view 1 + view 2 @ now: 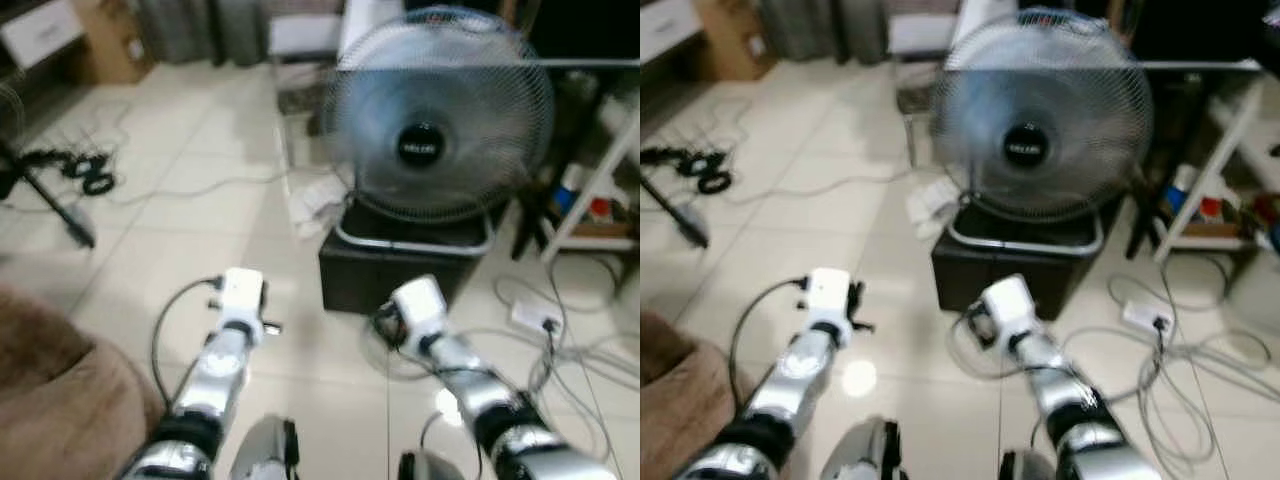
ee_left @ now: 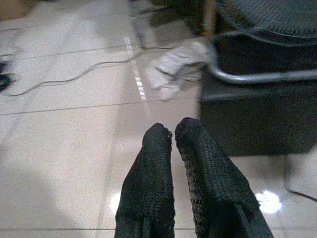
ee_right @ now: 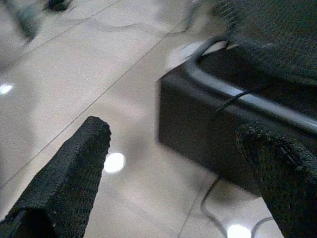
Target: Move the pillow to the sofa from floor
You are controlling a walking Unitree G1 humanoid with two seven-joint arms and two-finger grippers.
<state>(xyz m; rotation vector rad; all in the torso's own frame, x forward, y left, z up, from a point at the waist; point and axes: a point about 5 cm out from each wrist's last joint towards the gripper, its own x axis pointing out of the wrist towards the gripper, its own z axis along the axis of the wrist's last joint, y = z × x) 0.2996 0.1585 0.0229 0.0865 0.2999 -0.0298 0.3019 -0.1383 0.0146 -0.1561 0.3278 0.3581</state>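
While held out over pale tile floor [image 1: 180, 230]: left gripper [image 2: 171, 133], fingertips pressed together, gripping nothing; right gripper [image 3: 173, 148], fingers spread wide, beside black box [image 1: 390, 265] bearing fan [image 1: 440, 115]. Brown cushion, possibly the pillow [image 1: 55, 400], at lower left, near left arm.

I see a shiny tile floor [image 1: 180, 250] with a black box [image 1: 400, 265], loose cables [image 1: 560, 350] and a white cloth [image 1: 318, 205].
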